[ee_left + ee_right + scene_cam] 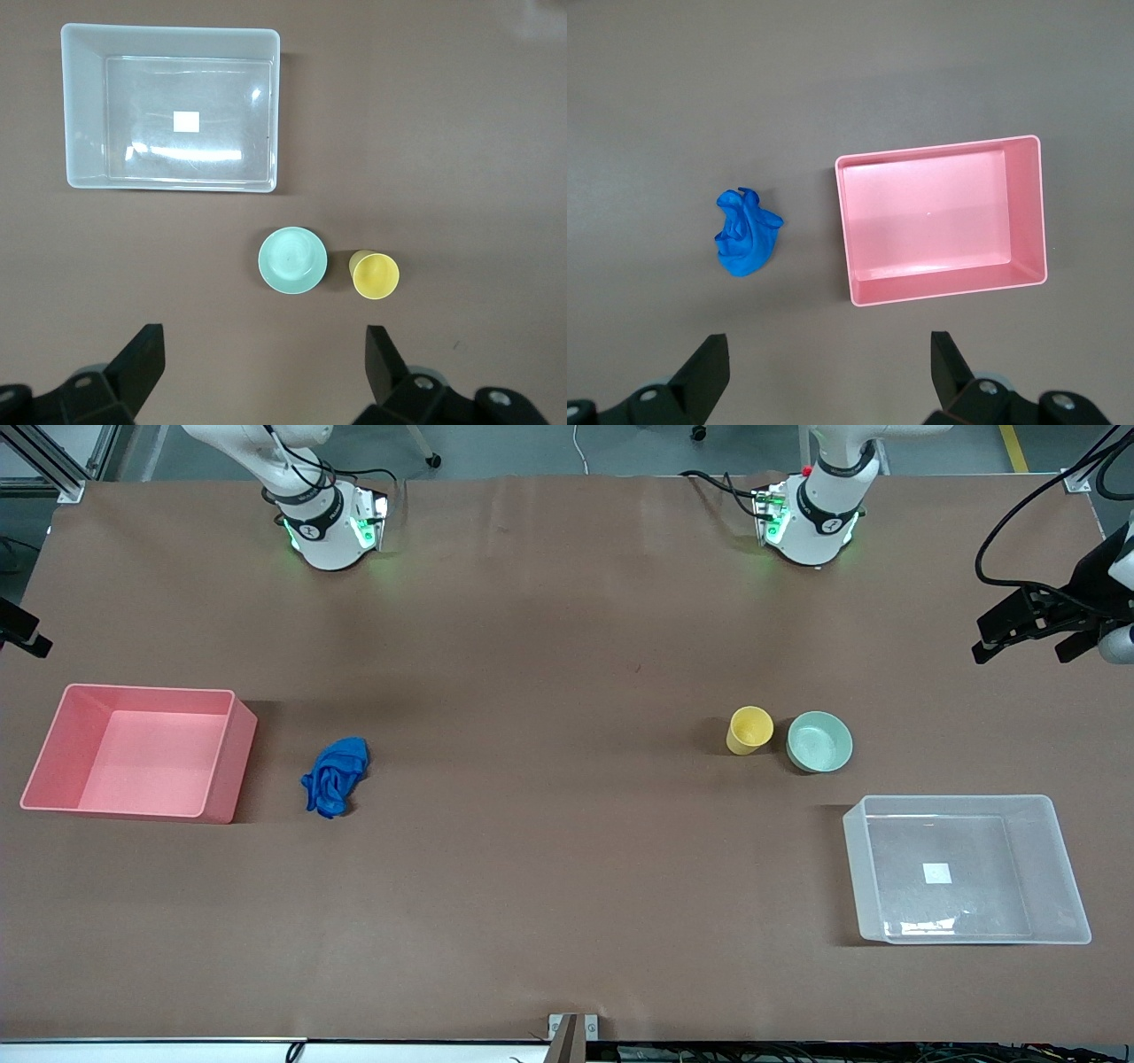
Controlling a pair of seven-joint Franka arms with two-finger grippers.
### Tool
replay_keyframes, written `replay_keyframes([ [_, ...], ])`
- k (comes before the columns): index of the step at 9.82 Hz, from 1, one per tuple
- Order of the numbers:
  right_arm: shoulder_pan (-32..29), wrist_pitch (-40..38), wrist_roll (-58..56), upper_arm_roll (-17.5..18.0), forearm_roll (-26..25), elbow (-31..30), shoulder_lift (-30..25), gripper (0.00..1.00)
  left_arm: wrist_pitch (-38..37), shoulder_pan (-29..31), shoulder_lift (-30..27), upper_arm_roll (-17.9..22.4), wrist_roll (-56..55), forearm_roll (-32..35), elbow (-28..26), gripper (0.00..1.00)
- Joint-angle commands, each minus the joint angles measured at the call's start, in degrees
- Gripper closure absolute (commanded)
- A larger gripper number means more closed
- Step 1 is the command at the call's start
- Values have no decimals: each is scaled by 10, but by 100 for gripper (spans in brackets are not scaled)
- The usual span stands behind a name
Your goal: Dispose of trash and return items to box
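sitting empty: clear box (1054, 815), pink bin (232, 757); left gripper (266, 354) and right gripper (830, 359) spread apart.

Even, bright overhead light across the brown table (549, 646) — all 3 views sharp. Soft shadows fall beside the pink bin (142, 750) and the clear box (966, 868), whose base shows white glare streaks. Green glow rings both arm bases — no visible edge distortion.
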Motion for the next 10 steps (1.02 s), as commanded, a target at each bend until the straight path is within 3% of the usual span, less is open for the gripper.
replay_keyframes([
  [1, 1, 0, 2, 0, -5, -2, -4, 0, -5, -1, -3, 4, 9, -7, -20, 0],
  [6, 3, 0, 2, 0, -3, -5, -3, 0, 5, -1, 15, 3, 9, -2, -42, 0],
  [8, 26, 21, 3, 0, -3, -36, 2, 0, 89, -1, 9, 3, 12, -2, -134, 0],
  [10, 73, 106, 19, 1, -1, -109, 42, 0, 192, -1, 9, 5, 20, -2, -232, 0],
])
